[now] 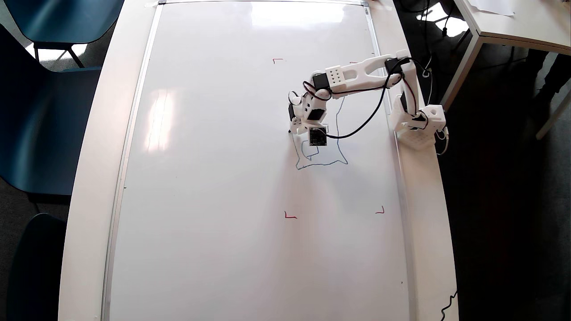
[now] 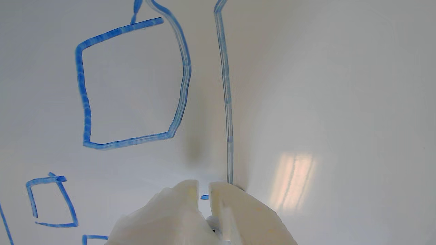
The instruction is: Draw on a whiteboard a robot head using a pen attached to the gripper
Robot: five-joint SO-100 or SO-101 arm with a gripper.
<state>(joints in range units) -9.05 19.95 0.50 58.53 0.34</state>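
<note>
Step in hand: You are partway through the robot head [image 1: 322,154]. Its wobbly blue outline is drawn along the left side, the bottom and the right side in the overhead view; the top edge lies under the arm, so you cannot tell whether it is closed.
Where the drawing sits: on the whiteboard [image 1: 223,178], in its right half, between the upper and lower red corner marks [image 1: 290,216] and nearer the upper ones.
Inner marks: The wrist view shows one large square [image 2: 133,85] and a smaller one [image 2: 51,200] at lower left, with another stroke starting at the bottom edge.
Claw: The claw [image 2: 203,190] shows two pale fingers nearly together, a thin slit between them. A speck of blue shows in that slit, likely a mark on the board [image 2: 204,197].
Tip: In the overhead view the claw [image 1: 292,130] sits partway up the left side of the outline, where a long blue line [image 2: 226,102] runs up to the fingers in the wrist view. Whether the tip touches the board you cannot tell.
Next move: probably carry the stroke on from this point. Keep pressure even and the wrist steady, for the lines already waver.
Around: a perforated base block [image 1: 419,133] on the worktop [image 1: 89,178] rim, a black cable [image 1: 374,111] looping over the drawing, blue chairs [image 1: 40,111] at left.
In the way: The cable and the black module [image 1: 317,136] hide part of the figure from above; lean on the wrist view.
</note>
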